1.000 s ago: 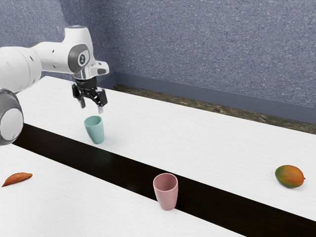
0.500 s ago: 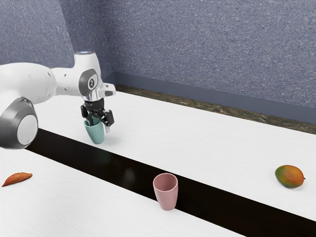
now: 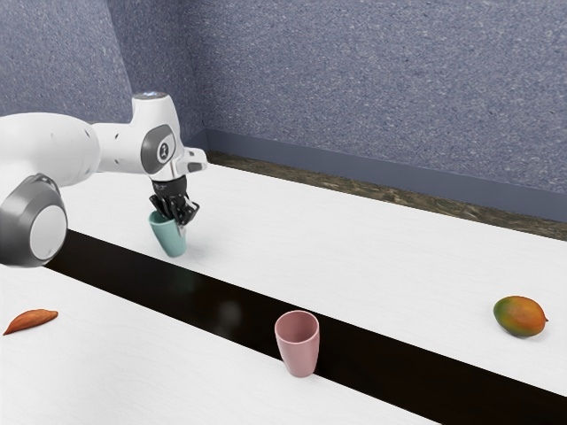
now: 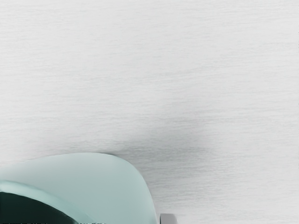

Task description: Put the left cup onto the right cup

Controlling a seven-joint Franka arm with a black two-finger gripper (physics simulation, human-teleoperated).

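Jaws, apart half a second ago, have drawn together and look clamped on the teal cup rim. Cup not yet off the tabletop. Grasp likely made; lift toward the pink cup next.

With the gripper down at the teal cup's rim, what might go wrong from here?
1. The gripper appears to pinch the teal cup at one side of its rim, so the cup may tilt or slip once lifted.
2. The pink cup stands upright and free on the dark strip; an off-centre lowering could knock it over rather than seat the teal cup on it.
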